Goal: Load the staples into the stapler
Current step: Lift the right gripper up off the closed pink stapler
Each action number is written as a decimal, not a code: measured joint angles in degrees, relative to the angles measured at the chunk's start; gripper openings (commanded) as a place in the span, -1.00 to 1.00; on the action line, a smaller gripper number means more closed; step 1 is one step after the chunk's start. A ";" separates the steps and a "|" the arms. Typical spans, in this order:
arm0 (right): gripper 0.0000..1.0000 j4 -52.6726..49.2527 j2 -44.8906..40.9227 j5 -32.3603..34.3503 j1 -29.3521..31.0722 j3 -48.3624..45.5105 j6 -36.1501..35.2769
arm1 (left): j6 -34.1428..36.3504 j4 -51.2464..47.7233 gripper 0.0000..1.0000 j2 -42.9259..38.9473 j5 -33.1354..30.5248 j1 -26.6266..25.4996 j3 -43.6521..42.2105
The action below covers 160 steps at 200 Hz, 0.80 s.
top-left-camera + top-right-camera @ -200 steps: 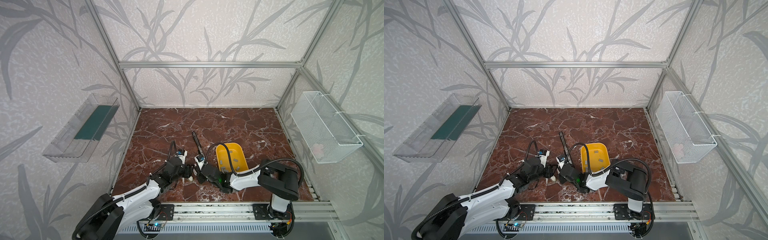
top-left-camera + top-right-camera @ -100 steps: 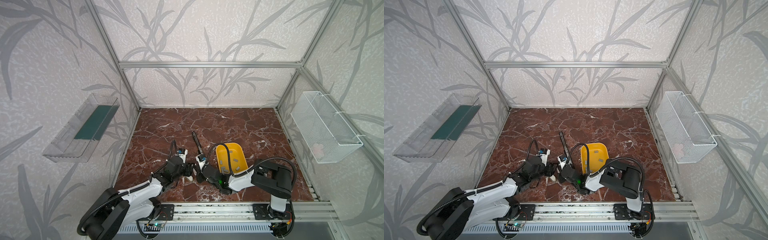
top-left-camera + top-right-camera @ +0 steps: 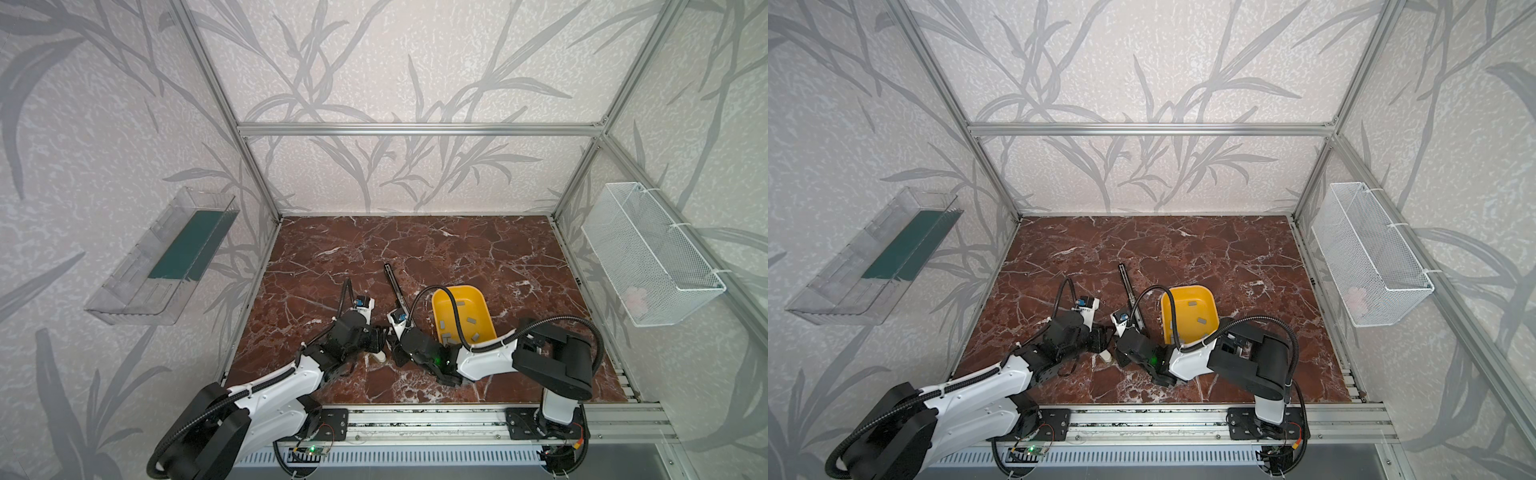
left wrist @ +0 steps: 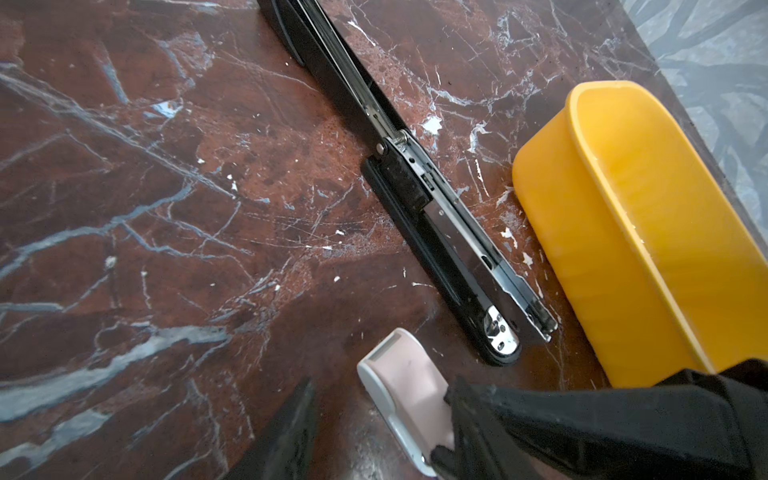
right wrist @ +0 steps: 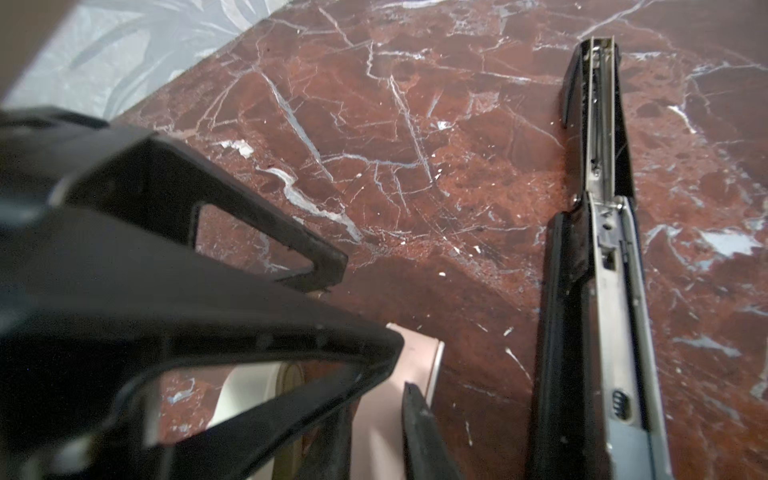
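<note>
Gleaming black stapler (image 4: 440, 232) beside yellow tray (image 4: 582, 270)

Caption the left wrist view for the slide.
Black stapler opened flat on marble, yellow bin beside it, pink stapler in foreground.

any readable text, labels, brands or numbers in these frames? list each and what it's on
No text is legible in any view.
Black stapler: no marking shows on it.
Pink stapler: blank on the faces in view.
Yellow bin: blank.
Blue tag on a wrist camera mount: too small to read.
</note>
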 measured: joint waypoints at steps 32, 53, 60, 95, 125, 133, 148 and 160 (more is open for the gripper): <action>-0.32 -7.45 -2.16 0.11 0.02 2.99 -3.17 | 0.33 -4.74 0.38 -2.84 -3.04 -0.09 2.40; -0.14 -10.43 -6.14 1.16 0.02 2.38 -4.48 | 0.76 -6.73 0.57 -4.48 -4.90 -0.11 3.85; -0.10 -10.82 -8.07 1.75 0.02 1.66 -4.70 | 0.79 -7.23 0.63 -4.96 -5.57 -0.11 4.24; -0.07 -11.87 -16.83 3.98 0.02 -3.65 -4.44 | 0.09 -9.05 0.79 -7.32 -8.79 -0.11 4.70; -0.07 -13.33 -18.60 4.98 0.02 -8.57 -2.71 | -0.57 -11.61 0.85 -9.38 -10.25 -0.11 6.10; -0.06 -13.99 -18.60 5.14 0.02 -9.75 -2.12 | -0.70 -11.98 0.85 -9.81 -10.29 -0.11 6.69; -0.04 -14.38 -18.86 6.05 0.00 -11.58 -1.40 | -0.79 -12.28 0.86 -10.38 -10.25 -0.11 7.74; -0.03 -14.69 -19.34 6.21 -0.11 -12.66 -0.48 | -0.85 -12.41 0.85 -10.43 -10.23 -0.11 8.44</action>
